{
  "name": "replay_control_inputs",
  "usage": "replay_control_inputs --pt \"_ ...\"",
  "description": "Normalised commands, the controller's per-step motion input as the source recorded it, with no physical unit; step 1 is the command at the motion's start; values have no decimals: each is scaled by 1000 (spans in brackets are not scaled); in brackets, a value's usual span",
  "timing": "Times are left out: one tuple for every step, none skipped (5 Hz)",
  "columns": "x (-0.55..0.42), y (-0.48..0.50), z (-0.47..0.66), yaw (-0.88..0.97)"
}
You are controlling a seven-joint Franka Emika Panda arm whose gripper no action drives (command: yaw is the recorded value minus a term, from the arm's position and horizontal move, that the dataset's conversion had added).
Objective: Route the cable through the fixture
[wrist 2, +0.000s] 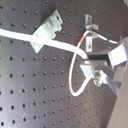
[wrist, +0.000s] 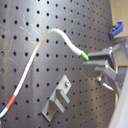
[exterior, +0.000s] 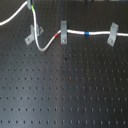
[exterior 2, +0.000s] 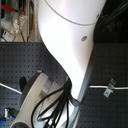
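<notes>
Cable (exterior: 75,32), white with green, red and blue bands, run broadly crosswise over the black perforated desk (exterior: 65,90) in the first exterior view, dipping into a loop just beside the fixture (exterior: 33,34), a leaning light-grey clip bracket near that desk's far edge toward the first exterior view's left. Further clips: one upright grey clip (exterior: 63,31) and one tilted grey clip (exterior: 112,33), both carrying the cable's straight run. Fingers (wrist: 97,62) clenched on the cable's green band in the first wrist view; white robot arm (exterior 2: 70,40) blocks much of the second exterior view.
</notes>
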Motion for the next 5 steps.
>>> replay_control_inputs --pt "-2 0 36 0" --pt "-125 -206 117 -500" --pt "-203 -271 202 -623" --pt "-257 -388 205 -420" --pt "-236 -279 258 -417"
